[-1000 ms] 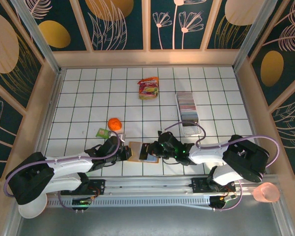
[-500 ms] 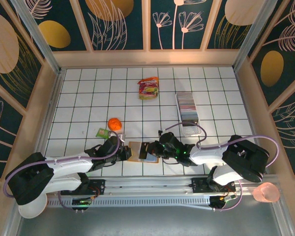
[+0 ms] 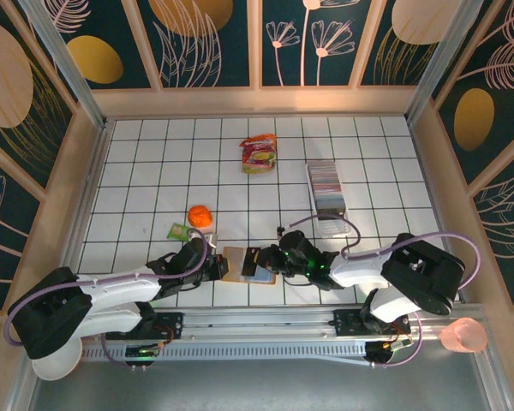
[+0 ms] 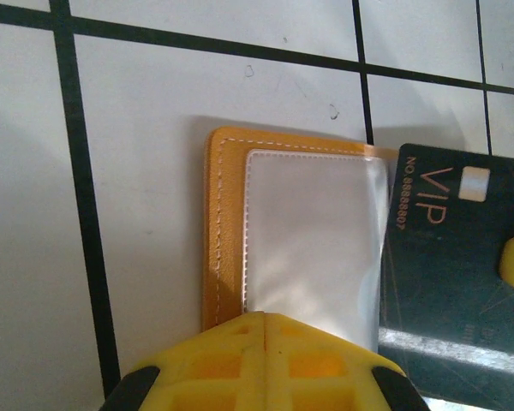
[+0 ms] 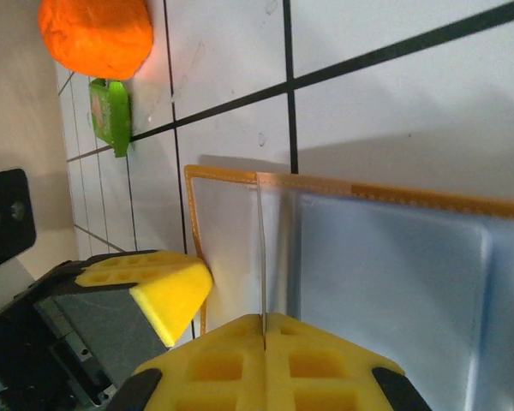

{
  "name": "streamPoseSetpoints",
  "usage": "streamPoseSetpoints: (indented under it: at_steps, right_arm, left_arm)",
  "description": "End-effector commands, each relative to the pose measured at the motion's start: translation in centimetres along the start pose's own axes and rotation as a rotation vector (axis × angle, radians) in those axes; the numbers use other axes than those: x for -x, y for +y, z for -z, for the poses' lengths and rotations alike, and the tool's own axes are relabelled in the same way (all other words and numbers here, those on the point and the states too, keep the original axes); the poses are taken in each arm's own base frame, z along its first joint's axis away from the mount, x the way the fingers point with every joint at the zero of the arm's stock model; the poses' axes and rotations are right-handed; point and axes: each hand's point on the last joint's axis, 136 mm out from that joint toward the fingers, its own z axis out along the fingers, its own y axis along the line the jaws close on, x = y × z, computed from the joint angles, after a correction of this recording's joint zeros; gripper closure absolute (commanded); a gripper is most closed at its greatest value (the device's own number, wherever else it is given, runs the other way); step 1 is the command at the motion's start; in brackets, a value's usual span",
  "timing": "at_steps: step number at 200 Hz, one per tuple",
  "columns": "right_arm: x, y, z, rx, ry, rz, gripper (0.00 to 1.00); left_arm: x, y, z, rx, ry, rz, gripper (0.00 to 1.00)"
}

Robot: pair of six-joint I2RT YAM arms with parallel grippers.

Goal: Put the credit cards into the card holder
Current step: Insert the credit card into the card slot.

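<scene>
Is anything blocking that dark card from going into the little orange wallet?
Nothing visible does. The dark VIP card, pinched in the right gripper, overlaps the card holder at its clear pocket; the left gripper sits at another edge.

The floor was white tile ruled with a black grid. Dark teal walls with gold ovals and pale plant drawings, framed in light wood, enclosed it far, left and right. A metal rail ran along the near edge.
</scene>
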Motion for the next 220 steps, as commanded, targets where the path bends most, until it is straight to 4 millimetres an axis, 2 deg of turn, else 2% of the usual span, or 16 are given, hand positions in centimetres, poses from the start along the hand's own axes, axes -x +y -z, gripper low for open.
streamPoseSetpoints:
  at_steps: [1, 54, 92, 111, 166, 220]
  right_arm:
    - [-0.4, 0.6, -0.3, 0.054, 0.019, -0.031, 1.0]
    - [-1.1, -0.5, -0.1, 0.067, 0.033, -0.101, 1.0]
    - [-1.4, 0.5, -0.2, 0.151, 0.048, -0.122, 1.0]
    - [-1.4, 1.0, -0.3, 0.192, 0.053, -0.127, 1.0]
    - [-2.0, 0.0, -1.0, 0.163, 0.065, -0.12, 1.0]
    - [-2.1, -0.5, -1.3, 0.145, 0.065, -0.115, 1.0]
  left_arm:
    - [-2.1, 3.4, -0.1, 0.116, 0.062, 0.01, 1.0]
    - [-2.0, 3.5, 0.1, 0.119, 0.054, 0.011, 1.0]
    - [-2.0, 3.7, 0.1, 0.133, 0.056, 0.005, 1.0]
    - [-1.8, 3.7, 0.2, 0.135, 0.051, 0.004, 0.93]
    - [-0.9, 3.2, 0.9, 0.127, 0.011, 0.005, 0.65]
    - [0.3, 4.6, 2.0, 0.226, -0.052, -0.016, 0.64]
